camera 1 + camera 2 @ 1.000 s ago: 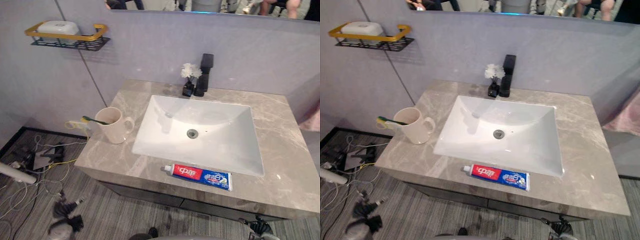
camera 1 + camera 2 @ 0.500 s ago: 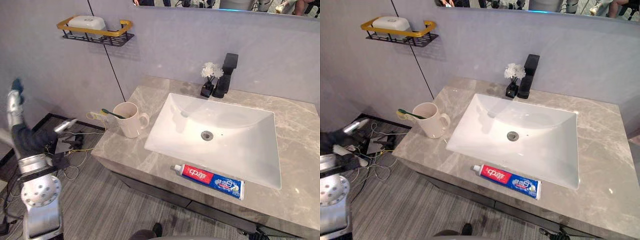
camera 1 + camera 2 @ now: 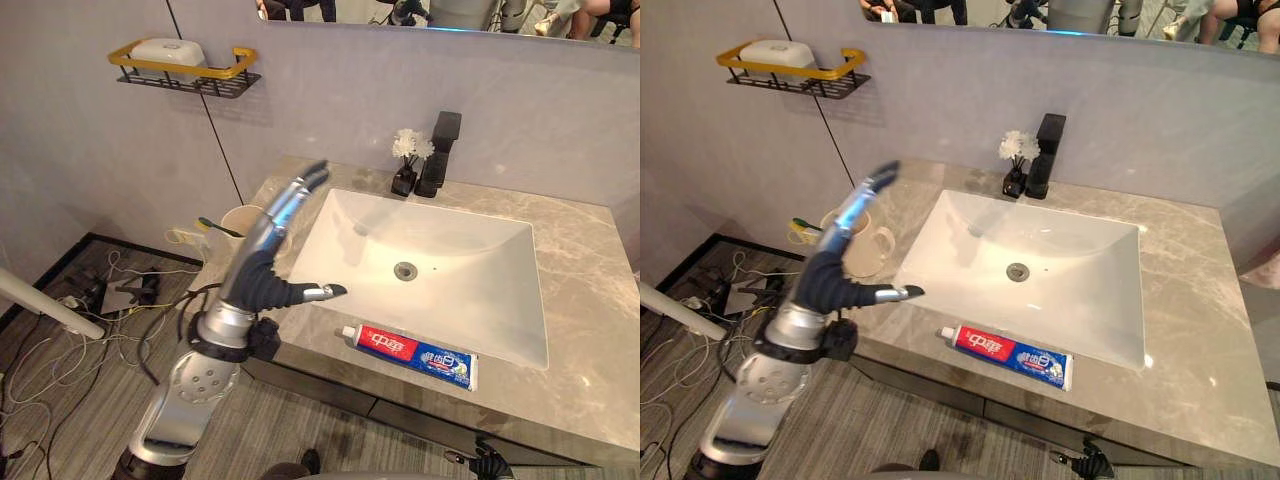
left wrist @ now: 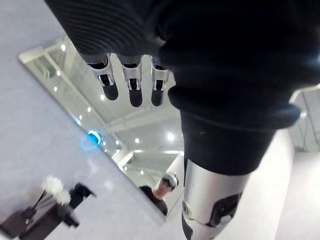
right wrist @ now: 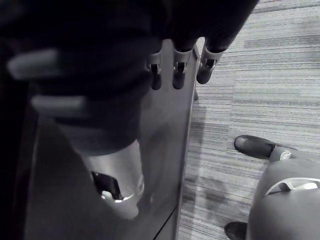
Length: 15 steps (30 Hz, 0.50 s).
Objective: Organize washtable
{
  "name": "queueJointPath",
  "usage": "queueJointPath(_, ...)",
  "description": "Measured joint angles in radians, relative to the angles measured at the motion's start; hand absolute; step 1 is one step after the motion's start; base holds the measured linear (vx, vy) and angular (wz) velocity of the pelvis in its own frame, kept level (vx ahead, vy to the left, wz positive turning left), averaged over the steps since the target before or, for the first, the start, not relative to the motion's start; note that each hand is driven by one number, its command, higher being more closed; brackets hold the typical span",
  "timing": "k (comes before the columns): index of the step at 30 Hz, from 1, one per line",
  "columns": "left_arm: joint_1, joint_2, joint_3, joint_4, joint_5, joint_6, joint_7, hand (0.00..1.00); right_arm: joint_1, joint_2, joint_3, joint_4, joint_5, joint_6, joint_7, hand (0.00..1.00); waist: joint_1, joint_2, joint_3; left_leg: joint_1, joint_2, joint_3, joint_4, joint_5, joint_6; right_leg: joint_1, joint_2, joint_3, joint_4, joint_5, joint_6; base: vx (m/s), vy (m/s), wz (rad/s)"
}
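Fingers [image 3: 290, 200] of left hand [image 3: 258, 285] straight, near mug [image 3: 868, 258].

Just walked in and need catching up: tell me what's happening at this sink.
The left robot hand is raised over the left end of the counter, fingers straight and holding nothing, in front of the mug with a toothbrush in it. The toothpaste tube lies untouched on the counter's front edge, just before the basin. The right robot hand hangs low over the floor, open and empty. Nothing is grasped yet.
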Motion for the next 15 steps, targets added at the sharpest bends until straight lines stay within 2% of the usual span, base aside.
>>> queueJointPath(3, -0.02, -0.003, -0.054, 0.072, 0.044, 0.007, -0.022, 0.0, -0.002, 0.001, 0.0, -0.006, -0.001, 0.0, 0.001, 0.0, -0.002, -0.003, 0.0, 0.001, 0.003, 0.006, 0.0, 0.0, 0.0, -0.003, 0.0, 0.005, 0.0, 0.001, -0.002, -0.01, 0.018, -0.06)
queueJointPath(8, -0.036, -0.009, -0.085, 0.138, 0.101, 0.014, -0.024, 0.0, 0.0, 0.001, 0.0, -0.032, -0.001, 0.001, 0.001, 0.0, -0.006, -0.003, 0.0, 0.001, 0.006, 0.015, -0.001, 0.0, 0.0, -0.014, 0.001, 0.019, 0.008, 0.004, -0.004, -0.02, 0.02, -0.08)
queueJointPath(11, -0.062, -0.007, -0.113, 0.216, 0.112, 0.021, -0.043, 0.0, -0.002, 0.002, 0.004, -0.041, -0.002, 0.001, 0.0, 0.0, -0.023, -0.003, 0.0, 0.012, 0.003, 0.014, -0.005, 0.0, 0.001, -0.008, 0.001, 0.021, 0.001, 0.009, -0.003, -0.03, 0.023, -0.03)
queueJointPath(15, -0.075, -0.006, -0.143, 0.279, 0.141, 0.03, -0.044, 0.0, -0.003, 0.001, 0.007, -0.06, -0.008, 0.001, 0.0, 0.0, -0.027, -0.004, 0.0, 0.014, 0.002, 0.023, -0.02, 0.009, 0.004, -0.004, 0.004, 0.022, -0.031, 0.031, -0.003, -0.01, 0.016, -0.08)
